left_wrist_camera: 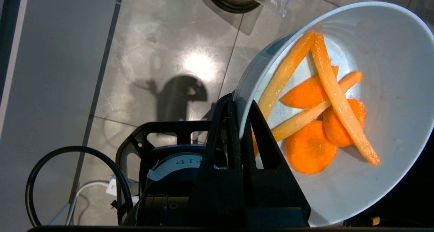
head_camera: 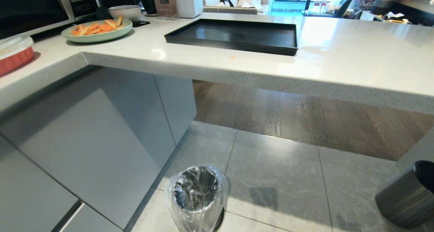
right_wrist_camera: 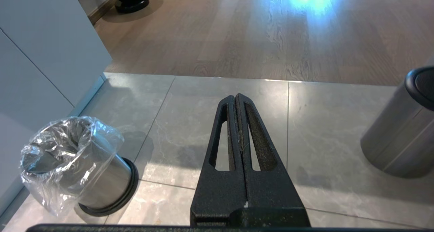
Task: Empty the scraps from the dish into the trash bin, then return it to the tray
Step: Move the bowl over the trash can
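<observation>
Our left tool [left_wrist_camera: 241, 123] pinches the rim of the dish [left_wrist_camera: 383, 49], scraps [left_wrist_camera: 318, 120] inside, above the floor near the trash bin [head_camera: 197, 196]. We should centre over the bin's mouth before tipping — slowly. Right tool [right_wrist_camera: 236, 99] hangs closed, empty; the tray [head_camera: 234, 35] waits on the counter.

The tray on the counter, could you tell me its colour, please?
Black, seen best in the head view: the tray.

dish [left_wrist_camera: 390, 55]: glossy glazed | trash bin [head_camera: 197, 194]: shiny metal, crinkly clear plastic liner | tray [head_camera: 234, 35]: black, semi-gloss
</observation>
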{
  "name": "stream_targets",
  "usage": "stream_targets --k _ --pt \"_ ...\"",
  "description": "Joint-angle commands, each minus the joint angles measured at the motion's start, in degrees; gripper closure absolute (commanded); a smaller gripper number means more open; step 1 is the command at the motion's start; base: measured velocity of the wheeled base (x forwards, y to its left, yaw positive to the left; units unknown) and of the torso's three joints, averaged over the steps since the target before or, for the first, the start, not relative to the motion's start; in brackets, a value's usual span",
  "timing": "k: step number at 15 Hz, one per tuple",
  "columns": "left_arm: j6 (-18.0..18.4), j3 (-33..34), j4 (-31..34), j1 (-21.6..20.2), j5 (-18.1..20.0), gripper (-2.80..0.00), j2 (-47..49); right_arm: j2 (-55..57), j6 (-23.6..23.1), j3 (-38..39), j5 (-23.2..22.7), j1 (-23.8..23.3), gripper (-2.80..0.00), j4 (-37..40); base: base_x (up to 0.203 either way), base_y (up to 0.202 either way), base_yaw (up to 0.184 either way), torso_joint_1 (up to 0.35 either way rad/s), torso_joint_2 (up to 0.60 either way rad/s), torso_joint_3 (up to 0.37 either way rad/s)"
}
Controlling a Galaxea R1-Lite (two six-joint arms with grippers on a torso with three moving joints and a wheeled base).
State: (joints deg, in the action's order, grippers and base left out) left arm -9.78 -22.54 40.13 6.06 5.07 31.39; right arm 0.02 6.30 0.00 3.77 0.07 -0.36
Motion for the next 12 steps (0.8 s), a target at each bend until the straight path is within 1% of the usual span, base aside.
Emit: stream_targets --k 1,3,9,12 --pt "-0.1 0.1 0.3 0.0 -0.1 0.00 -0.7 0.1 0.0 0.0 0.0 0.0 0.00 -0.1 0.000 0.000 0.000 0.000 0.00 0.000" --pt "-0.1 0.2 0.3 0.0 -1.2 0.00 -0.7 0.1 0.0 0.0 0.0 0.0 0.00 -0.1 0.000 0.000 0.000 0.000 0.00 0.000" --pt "-0.1 0.1 0.5 0.3 -1.6 0.00 -0.8 0.1 0.1 0.0 0.0 0.0 0.00 -0.1 0.000 0.000 0.000 0.000 0.00 0.000" --pt "0.7 0.9 0.5 0.5 -1.9 0.00 -0.8 0.1 0.1 0.0 0.0 0.0 0.00 -0.1 0.000 0.000 0.000 0.000 0.00 0.000"
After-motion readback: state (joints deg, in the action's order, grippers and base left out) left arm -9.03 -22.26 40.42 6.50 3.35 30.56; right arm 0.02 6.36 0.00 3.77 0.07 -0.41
